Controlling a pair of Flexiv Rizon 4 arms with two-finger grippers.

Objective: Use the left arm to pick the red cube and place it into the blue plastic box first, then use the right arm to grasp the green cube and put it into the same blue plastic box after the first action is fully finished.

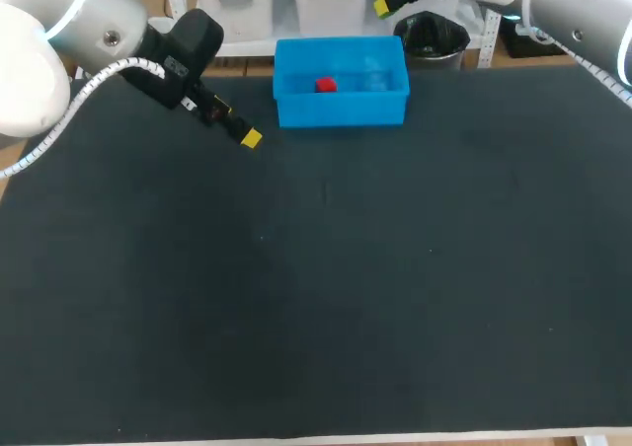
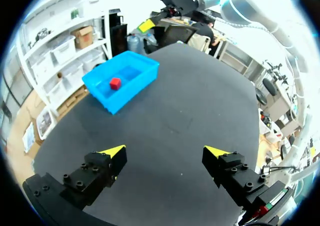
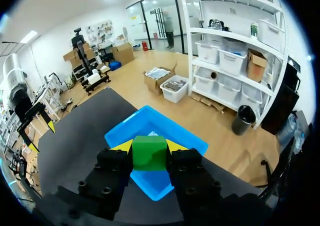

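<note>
Head view: blue plastic box point(image 1: 341, 111) sits at 12 o'clock on the black surface point(image 1: 316, 288), close to the far edge. Red cube point(image 1: 326, 85) lies inside it on the box floor, a bit toward the 9 o'clock side of the box's middle, clear of the walls.

L arm comes in from 10 o'clock. Left end effector point(image 2: 165, 153) hangs above the surface at approx. 8 o'clock from the box, near it but apart. Its fingers are spread wide w/ nothing between them. In the L wrist view only bare surface lies between the yellow tips, and the box w/ the red cube is well ahead.

R arm comes in from 2 o'clock. Right end effector point(image 3: 150, 147) is up in the air at approx. 1 o'clock from the box, past the far rim in the head view. It's clamped on the green cube point(image 3: 149, 155), one finger on each of two opposite faces, yellow tips showing either side of it. In the R wrist view the box lies under and just ahead of the held cube, not touching it.
</note>
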